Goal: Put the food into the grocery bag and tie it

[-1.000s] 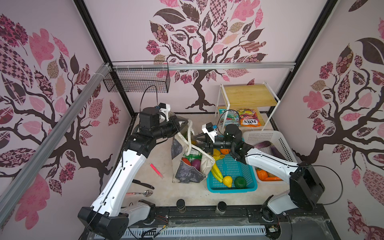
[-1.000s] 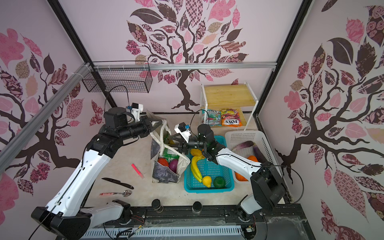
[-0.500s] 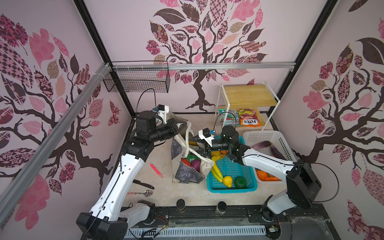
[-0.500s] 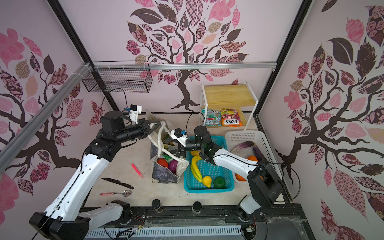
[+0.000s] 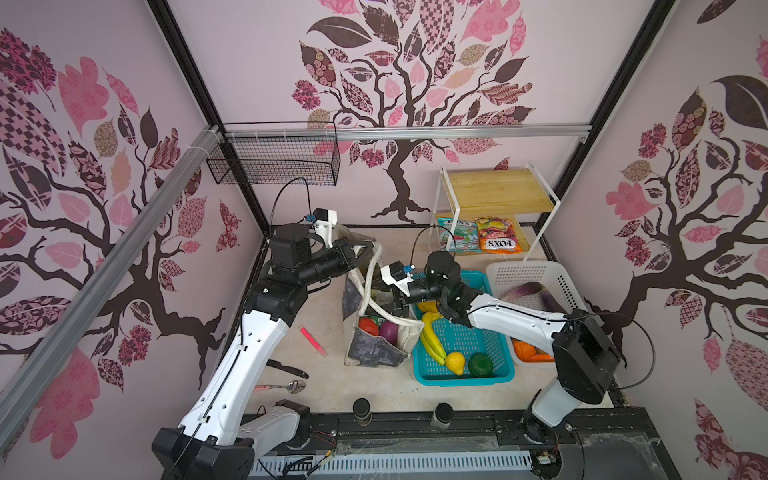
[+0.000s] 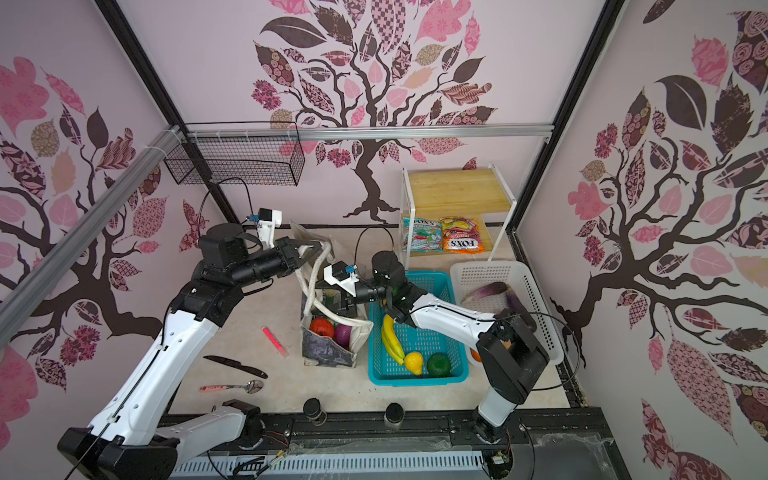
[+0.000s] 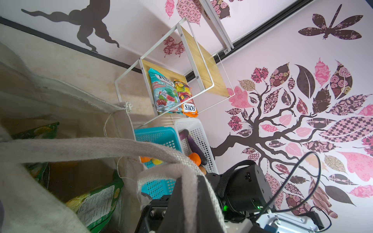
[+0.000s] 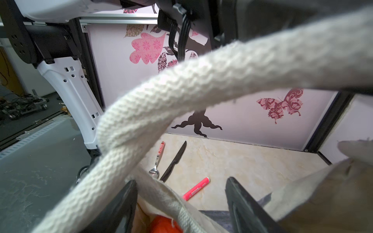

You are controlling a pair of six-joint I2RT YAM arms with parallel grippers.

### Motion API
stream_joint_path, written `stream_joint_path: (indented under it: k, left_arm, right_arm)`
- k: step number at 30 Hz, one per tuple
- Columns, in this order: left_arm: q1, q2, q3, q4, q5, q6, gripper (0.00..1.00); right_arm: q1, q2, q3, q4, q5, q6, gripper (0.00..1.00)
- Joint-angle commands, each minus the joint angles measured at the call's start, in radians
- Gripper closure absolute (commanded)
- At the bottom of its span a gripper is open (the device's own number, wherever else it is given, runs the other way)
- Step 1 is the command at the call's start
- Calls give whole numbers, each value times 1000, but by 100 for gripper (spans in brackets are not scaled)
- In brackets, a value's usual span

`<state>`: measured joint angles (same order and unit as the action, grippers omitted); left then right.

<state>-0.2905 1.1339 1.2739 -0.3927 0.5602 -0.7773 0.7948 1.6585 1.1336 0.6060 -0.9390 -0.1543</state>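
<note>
1. While my left claw [image 5: 356,251] pinches shut on the woven strap of the cream canvas tote [image 5: 376,353], my right claw [image 8: 179,201] hangs in the tote's mouth. Its black fingers are spread and grip nothing, and the hemmed rim runs between them.
2. Thick and ribbed, a coarse woven cream strap [image 8: 201,80] arcs across the right wrist view. The tote's side carries a dark grey mottled print, and its cloth slumps in soft folds on the beige marbled tabletop [image 5: 390,390].
3. Since a second ago my right claw has shifted left, off the teal basket's corner and further over the tote. My left claw has kept its pinch, almost unmoved.
4. Inside the tote lie a glossy red tomato [image 5: 368,326], a purple onion [image 5: 389,331] and shiny green-yellow snack packets [image 7: 96,203].
5. Just beside the tote, the teal plastic lattice basket [image 5: 461,380] holds yellow bananas [image 5: 430,338], a yellow lemon [image 5: 455,361] and a dark green round fruit [image 5: 481,364].
6. Next along, the white perforated plastic basket [image 5: 528,270] holds a purple aubergine [image 5: 525,289] and orange pieces [image 5: 524,349].
7. On the lower shelf of the wood-and-white-wire rack [image 5: 494,189], a teal snack packet [image 5: 457,235] and an orange snack packet [image 5: 496,240] lie flat, side by side.
</note>
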Motion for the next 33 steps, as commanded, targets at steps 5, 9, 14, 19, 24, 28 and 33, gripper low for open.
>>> stream_joint_path:
  k: [5, 9, 14, 19, 24, 28, 33]
  left_arm:
    - [-1, -53, -18, 54, -43, 74, 100]
    - [-1, -38, -13, 46, -41, 94, 100]
    - [-1, -42, -17, 61, -53, 113, 100]
    - [-2, -55, -65, 178, 21, 64, 100]
    - [-1, -70, -94, 204, 34, 33, 100]
    - [-1, -93, -110, 187, 9, 44, 100]
    - [-1, -120, -74, 45, -119, 108, 100]
  right_arm:
    - [32, 46, 38, -9, -43, 33, 25]
    - [34, 16, 25, -33, -26, 16, 21]
    - [44, 18, 42, -89, -14, 2, 20]
    - [83, 47, 56, -37, -9, 32, 22]
    - [101, 72, 93, -15, 4, 33, 39]
    - [100, 53, 78, -8, 51, 44, 77]
    - [97, -19, -5, -27, 161, -4, 91]
